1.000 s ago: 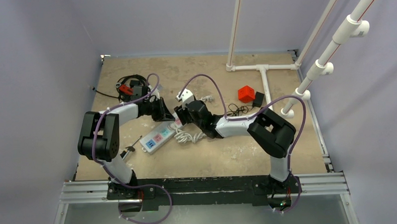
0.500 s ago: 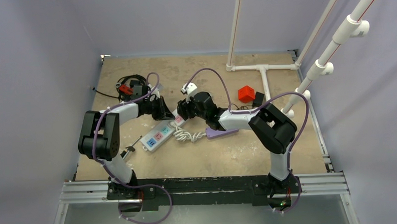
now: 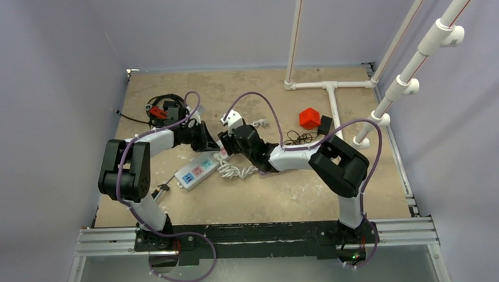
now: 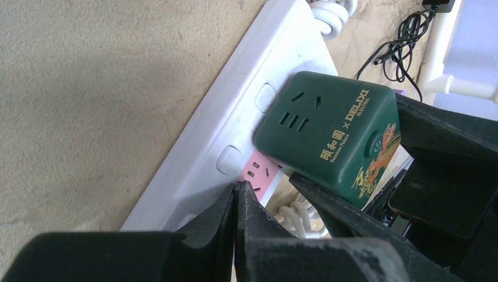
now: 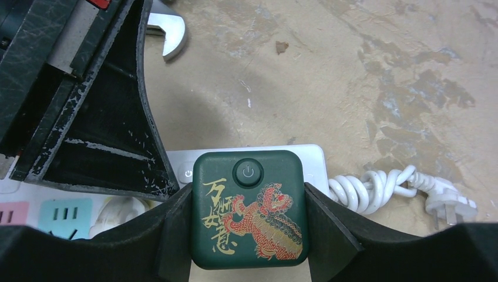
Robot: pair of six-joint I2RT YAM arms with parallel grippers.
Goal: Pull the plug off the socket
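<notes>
Plug point(image 5: 247, 208): green cube, clamped in right jaws, apparently seated on socket point(image 3: 192, 175), mid-desk point(image 3: 299, 189) toward left edge. Left jaws: together, tips pressing socket. Change: right arm point(image 3: 291, 157) dropped back from brief lift; plug judged not free.

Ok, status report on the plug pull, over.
Right gripper shut on green plug. Left gripper shut, resting on power strip. Plug at strip's cord end. Nothing blocking.
</notes>
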